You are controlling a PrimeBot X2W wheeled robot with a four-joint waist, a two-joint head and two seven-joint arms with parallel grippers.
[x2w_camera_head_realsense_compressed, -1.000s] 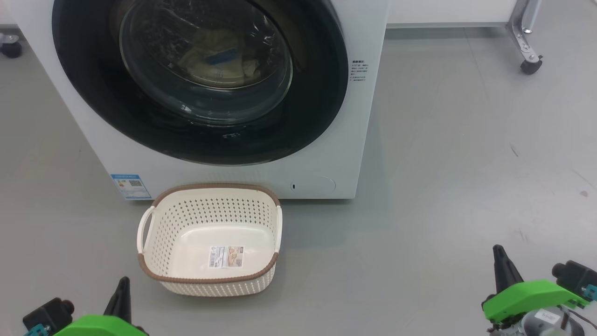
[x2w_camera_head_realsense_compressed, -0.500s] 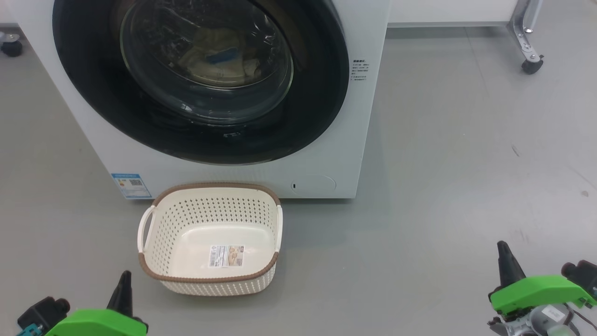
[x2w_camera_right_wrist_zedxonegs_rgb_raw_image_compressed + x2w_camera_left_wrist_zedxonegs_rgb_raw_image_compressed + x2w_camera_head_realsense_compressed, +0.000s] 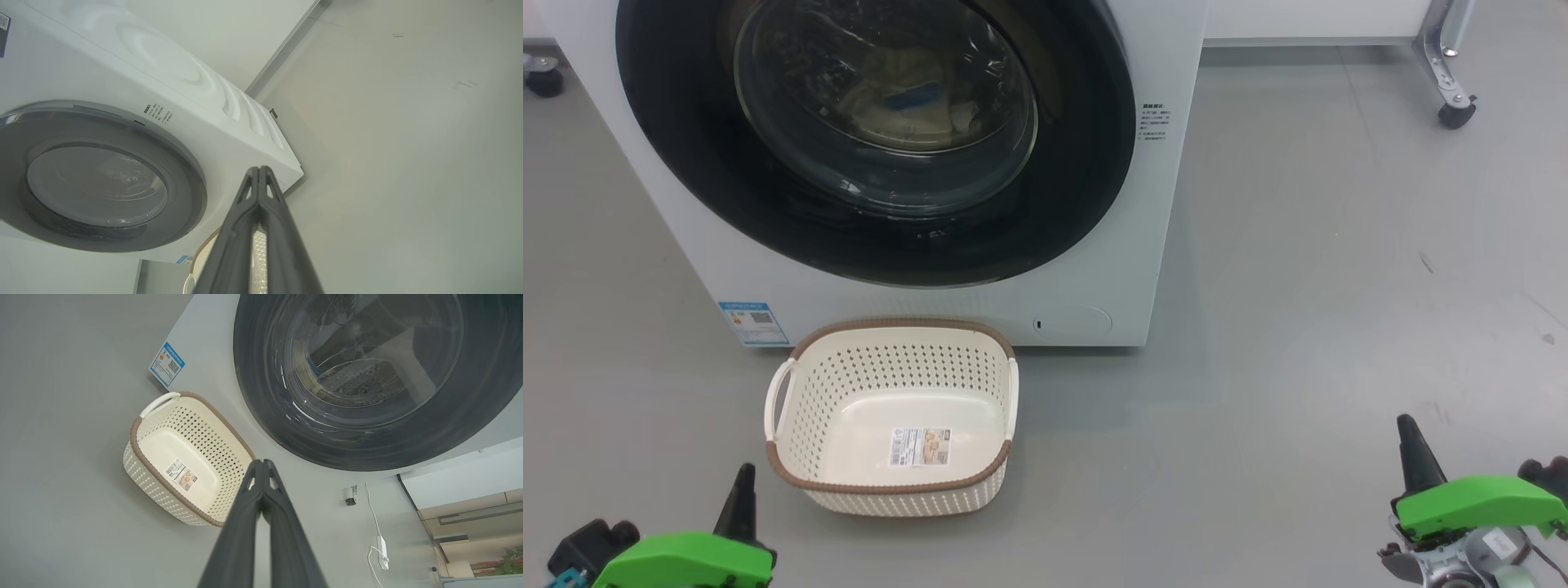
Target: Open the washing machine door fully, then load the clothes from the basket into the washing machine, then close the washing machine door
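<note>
1. Washing machine [image 3: 1160,245]: white front-loader, standing at the far left on the grey floor [image 3: 1298,286], a blue label sticker [image 3: 753,323] showing at its lower left corner.
2. Washing machine door [image 3: 686,180]: black-rimmed with a glass centre, sitting shut against the machine's front.
3. Clothes [image 3: 907,98]: pale yellow with 1 blue piece, lying inside the drum and showing through the glass.
4. Basket [image 3: 890,331]: cream, perforated and brown-rimmed, sitting on the floor just in front of the machine, its printed label [image 3: 920,447] showing on the bare bottom.
5. Left gripper [image 3: 744,478]: hovering at the near left, close to the basket's near left corner, its 2 fingers pressing together on nothing.
6. Right gripper [image 3: 1409,429]: hovering at the near right, well apart from the basket, its 2 fingers clenching together, gripping nothing.
</note>
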